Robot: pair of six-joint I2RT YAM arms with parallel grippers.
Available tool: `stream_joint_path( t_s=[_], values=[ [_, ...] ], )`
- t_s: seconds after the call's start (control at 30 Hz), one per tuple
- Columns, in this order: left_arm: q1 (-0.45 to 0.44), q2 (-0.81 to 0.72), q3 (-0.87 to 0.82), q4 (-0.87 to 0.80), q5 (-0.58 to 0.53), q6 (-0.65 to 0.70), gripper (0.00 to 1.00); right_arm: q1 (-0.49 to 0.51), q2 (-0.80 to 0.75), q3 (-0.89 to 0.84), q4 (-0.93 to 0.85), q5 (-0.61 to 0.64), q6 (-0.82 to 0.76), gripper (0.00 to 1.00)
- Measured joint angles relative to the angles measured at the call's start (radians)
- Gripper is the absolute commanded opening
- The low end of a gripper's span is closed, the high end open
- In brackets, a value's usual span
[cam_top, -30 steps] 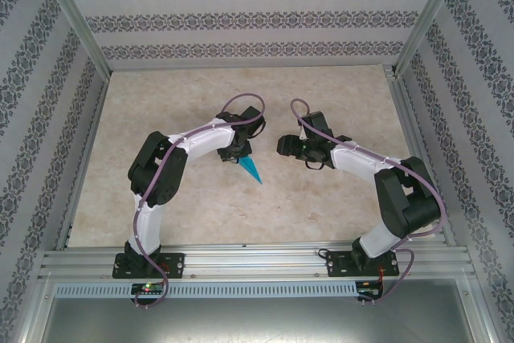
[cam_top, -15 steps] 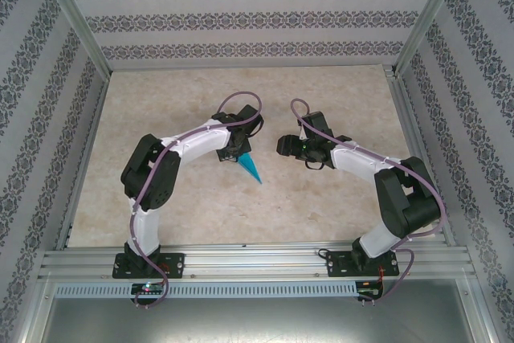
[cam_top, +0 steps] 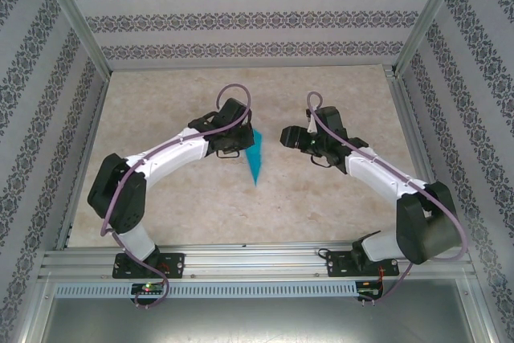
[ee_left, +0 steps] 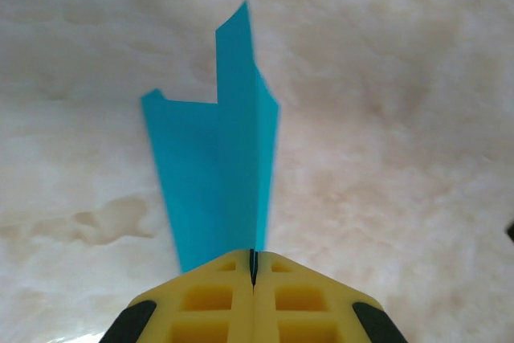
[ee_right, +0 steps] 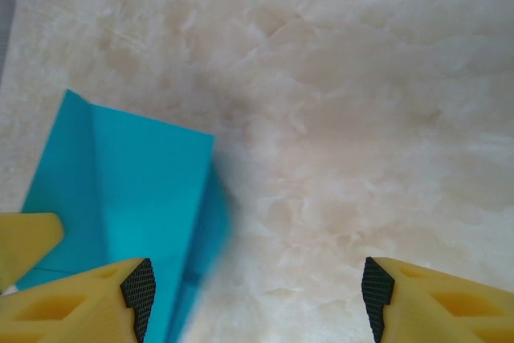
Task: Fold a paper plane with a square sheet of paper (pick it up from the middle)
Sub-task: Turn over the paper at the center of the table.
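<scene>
Pressed together, the left gripper (ee_left: pixel 252 267) pinches the paper plane (ee_left: pixel 221 174) by its fold, over the middle of the beige marbled tabletop (cam_top: pixel 321 94). Just right of the plane, the right gripper (ee_right: pixel 257 283) stands spread and empty. Striped floral wallpaper (cam_top: pixel 241 18) covers the left, right and far walls.

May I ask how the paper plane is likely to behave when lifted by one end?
Probably very light: the left gripper pinches the paper plane by one thin edge. Its creases likely keep it stiff, yet the loose wing may flap.
</scene>
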Motion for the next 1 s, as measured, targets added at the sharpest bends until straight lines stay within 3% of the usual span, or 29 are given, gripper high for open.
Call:
stream_joint_path(
  t_s=[0.2, 0.57, 0.83, 1.0],
  values=[
    [0.022, 0.006, -0.123, 0.209, 0.150, -0.024, 0.03, 0.000, 0.002, -0.010, 0.039, -0.057, 0.019, 0.70],
    [0.047, 0.006, -0.211, 0.424, 0.256, -0.064, 0.02, 0.001, 0.038, -0.010, 0.059, -0.091, 0.038, 0.69],
    [0.047, -0.005, -0.210, 0.464, 0.279, -0.065, 0.02, 0.001, 0.011, -0.010, 0.046, -0.048, 0.037, 0.70],
    [0.048, -0.006, -0.259, 0.520, 0.229, -0.077, 0.02, 0.001, 0.012, -0.010, 0.040, -0.038, 0.037, 0.70]
  ],
)
